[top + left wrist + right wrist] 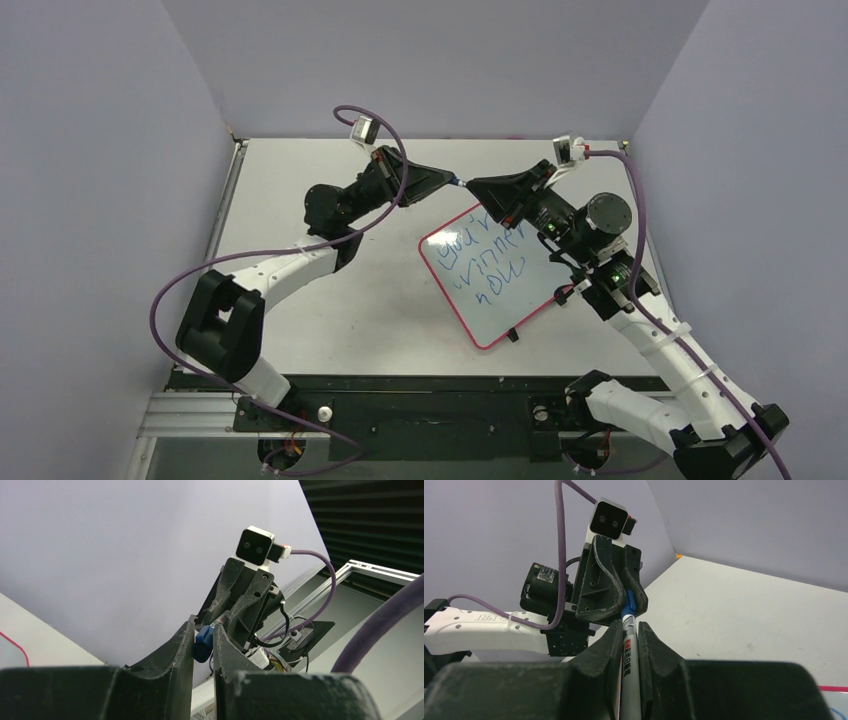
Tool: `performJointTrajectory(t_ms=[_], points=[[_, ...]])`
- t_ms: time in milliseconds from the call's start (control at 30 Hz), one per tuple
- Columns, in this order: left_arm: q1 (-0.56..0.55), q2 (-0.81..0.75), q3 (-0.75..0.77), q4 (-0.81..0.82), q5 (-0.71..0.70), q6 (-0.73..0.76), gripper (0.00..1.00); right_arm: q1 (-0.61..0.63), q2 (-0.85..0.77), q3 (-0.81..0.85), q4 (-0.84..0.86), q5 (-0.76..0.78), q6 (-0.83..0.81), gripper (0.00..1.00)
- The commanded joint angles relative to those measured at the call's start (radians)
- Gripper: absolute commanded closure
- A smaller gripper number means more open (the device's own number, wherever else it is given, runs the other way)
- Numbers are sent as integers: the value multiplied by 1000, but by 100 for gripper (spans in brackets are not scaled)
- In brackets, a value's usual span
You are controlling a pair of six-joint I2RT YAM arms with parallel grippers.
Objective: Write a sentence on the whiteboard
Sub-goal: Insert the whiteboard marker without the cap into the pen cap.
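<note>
Up near the top centre of the overhead view, the left gripper point(441, 180) and the right gripper point(481, 187) meet tip to tip above the table point(380, 320). The left one is clamped on a small blue cap point(202, 642), and the right one is closed around a white pen point(628, 672) whose far end reaches that cap. The whiteboard point(535, 285) lies tilted right of centre, partly under the right arm, with the sentence point(487, 258) on it in three blue lines.
</note>
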Motion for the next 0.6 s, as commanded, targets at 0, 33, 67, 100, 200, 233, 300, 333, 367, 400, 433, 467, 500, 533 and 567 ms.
performJointTrajectory(t_ms=[0, 33, 67, 100, 200, 233, 300, 333, 367, 400, 433, 467, 500, 533, 567], points=[[-151, -45, 11, -73, 138, 78, 100, 87, 89, 38, -87, -79, -102, 100], [-145, -55, 4, -92, 142, 94, 100, 86, 86, 46, -95, -62, -110, 97], [-128, -76, -12, -125, 149, 119, 100, 86, 81, 51, -118, -53, -117, 93], [-117, -87, -23, -135, 152, 127, 100, 87, 78, 65, -164, -31, -133, 81], [-32, -145, -93, -144, 164, 123, 100, 86, 57, 94, -246, 21, -166, 59], [-14, -171, -110, -142, 167, 119, 100, 84, 49, 101, -275, 47, -177, 45], [48, -210, -153, -143, 179, 112, 100, 77, 22, 106, -309, 81, -185, 28], [86, -223, -179, -146, 190, 109, 100, 74, 5, 106, -315, 87, -185, 25], [123, -247, -191, -156, 205, 113, 100, 66, -6, 104, -322, 96, -178, 22], [139, -260, -215, -168, 213, 122, 100, 63, -25, 103, -326, 100, -173, 21], [174, -293, -227, -191, 224, 132, 100, 57, -34, 102, -334, 109, -168, 20], [193, -303, -256, -203, 228, 150, 100, 56, -51, 101, -340, 117, -167, 20], [229, -330, -271, -226, 236, 158, 100, 55, -60, 102, -357, 135, -166, 19], [246, -342, -298, -239, 241, 177, 100, 54, -76, 103, -366, 143, -167, 19], [283, -370, -324, -267, 248, 199, 100, 54, -94, 103, -382, 159, -168, 19]])
